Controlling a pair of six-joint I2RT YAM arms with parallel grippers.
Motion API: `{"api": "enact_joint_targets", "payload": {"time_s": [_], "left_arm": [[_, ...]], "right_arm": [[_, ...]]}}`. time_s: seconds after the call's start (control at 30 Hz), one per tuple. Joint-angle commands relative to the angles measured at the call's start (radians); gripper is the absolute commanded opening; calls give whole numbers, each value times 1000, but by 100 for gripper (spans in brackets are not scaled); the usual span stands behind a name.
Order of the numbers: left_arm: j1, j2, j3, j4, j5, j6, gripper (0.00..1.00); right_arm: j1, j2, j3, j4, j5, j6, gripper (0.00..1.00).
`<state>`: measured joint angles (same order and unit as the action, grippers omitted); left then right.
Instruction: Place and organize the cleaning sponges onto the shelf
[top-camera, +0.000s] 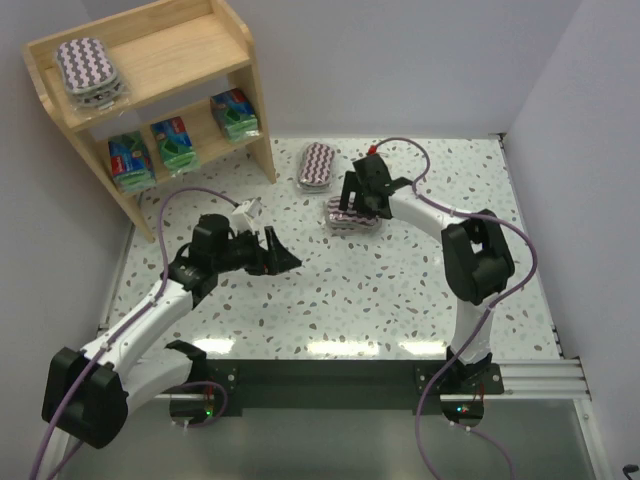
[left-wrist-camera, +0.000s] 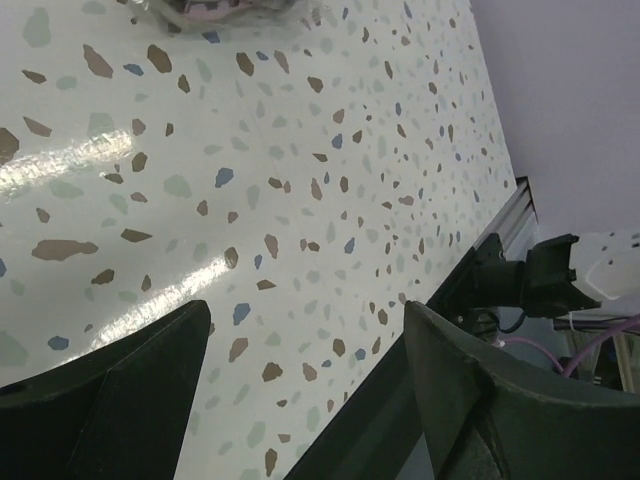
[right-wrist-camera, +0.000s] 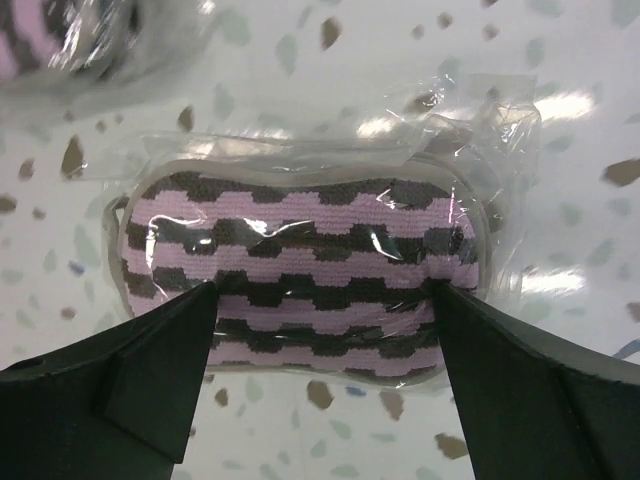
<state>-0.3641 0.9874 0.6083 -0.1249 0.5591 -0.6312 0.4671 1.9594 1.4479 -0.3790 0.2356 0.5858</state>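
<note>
- Far off to the left of the left fingers: light natural-wood shelf (top-camera: 180, 60), smooth flat boards, slanted side panels.
- Flat on its top board: first zigzag pack (top-camera: 87, 65), rounded-oblong, maroon-and-white, under glossy clear wrap.
- Side by side on the tier below: three small blocky green-blue packs (top-camera: 178, 143) with red labels.
- Left gripper (top-camera: 285, 258): matte black fingers (left-wrist-camera: 130, 400) spread wide, gripping nothing. Between and beneath them, only the table (left-wrist-camera: 300, 150), glossy and pale with brown, blue and green speckles.
- Just beyond the right fingers, on the shelf side: second zigzag pack (top-camera: 317, 163), flat on the table, near the third pack.
- Between the right fingers: third zigzag pack (right-wrist-camera: 300, 270), flat on the table. Soft knit-looking bands, pink and dark in the wrist view; crinkled clear wrap with loose, shiny edges.
- Right gripper (top-camera: 358, 205): smooth black fingers (right-wrist-camera: 540, 400) parted wide, one tip at each end of the third pack. Cannot tell whether touching the wrap.
</note>
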Motion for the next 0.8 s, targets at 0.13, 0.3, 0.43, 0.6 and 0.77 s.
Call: {"api": "enact_joint_targets", "payload": {"time_s": [0.13, 0.3, 0.43, 0.6, 0.77], "left_arm": [[-96, 189, -30, 246, -270, -25, 83], [-96, 267, -19, 280, -406, -21, 84], [-95, 358, 5, 272, -487, -10, 84], [-93, 399, 14, 289, -599, -1, 84], [-93, 370, -8, 398, -564, 5, 83]], "right_arm": [[203, -117, -187, 32, -219, 66, 91], [294, -204, -264, 34, -234, 60, 90], [317, -246, -303, 26, -255, 23, 89], [318, -270, -325, 11, -265, -33, 89], [318, -277, -337, -6, -294, -79, 89]]}}
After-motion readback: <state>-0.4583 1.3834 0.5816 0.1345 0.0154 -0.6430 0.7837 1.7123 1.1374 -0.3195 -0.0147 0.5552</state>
